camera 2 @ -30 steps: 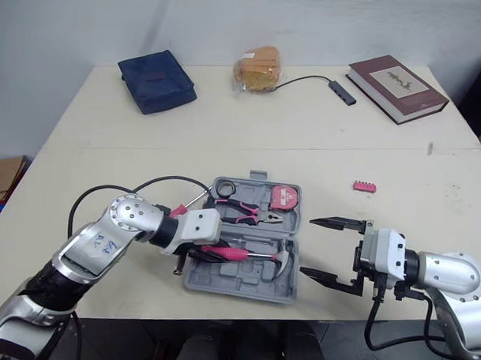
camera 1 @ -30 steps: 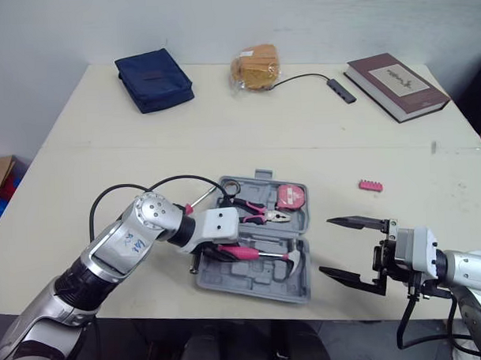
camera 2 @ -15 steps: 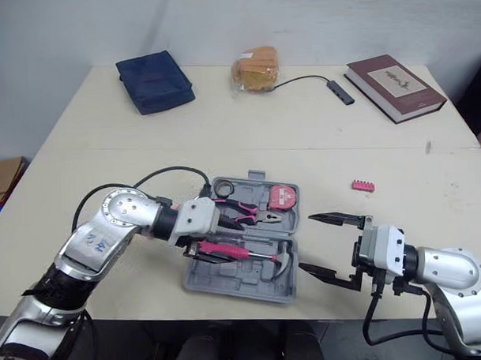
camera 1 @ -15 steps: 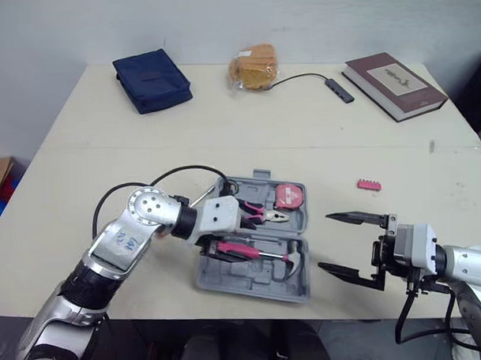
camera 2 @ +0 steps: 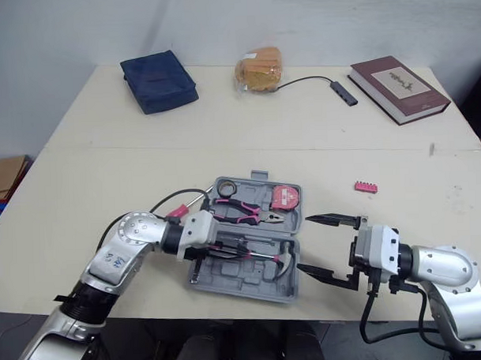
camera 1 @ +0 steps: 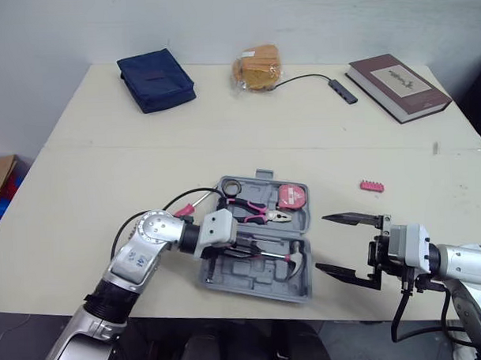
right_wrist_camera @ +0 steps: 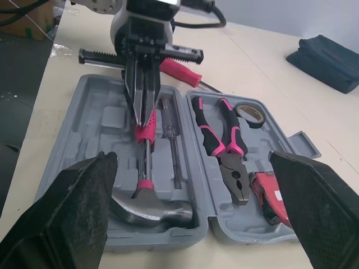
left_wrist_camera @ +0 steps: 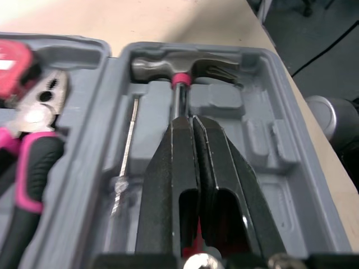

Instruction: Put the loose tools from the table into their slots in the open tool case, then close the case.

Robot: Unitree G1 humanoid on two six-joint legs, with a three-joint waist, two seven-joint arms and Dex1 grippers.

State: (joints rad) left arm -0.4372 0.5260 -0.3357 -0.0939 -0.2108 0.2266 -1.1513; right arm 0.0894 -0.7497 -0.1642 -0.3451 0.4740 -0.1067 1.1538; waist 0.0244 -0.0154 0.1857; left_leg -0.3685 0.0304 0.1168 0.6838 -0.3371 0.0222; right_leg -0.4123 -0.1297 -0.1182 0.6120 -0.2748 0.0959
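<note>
Hammer (left_wrist_camera: 185, 66) lay in the front half of the grey moulded-plastic tool case (camera 1: 244, 281). Its long axis ran across the robot's front, steel head toward the right, pink grip toward the left. Left tool (left_wrist_camera: 193, 120) was shut empty just over the handle, aligned along it from the grip end. Right tool (camera 1: 322, 243) stood spread wide and empty, just beside the case's right edge. Pink-handled screwdriver (camera 1: 184, 208) rested on the tabletop (camera 1: 105, 153) at the case's left rear corner, nearer the left arm. Judgement: hammer appeared seated in its recess; already released.

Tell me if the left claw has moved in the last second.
Yes. Against the case, the left claw has shifted slightly over its near half, shut empty above the hammer in its slot.
</note>
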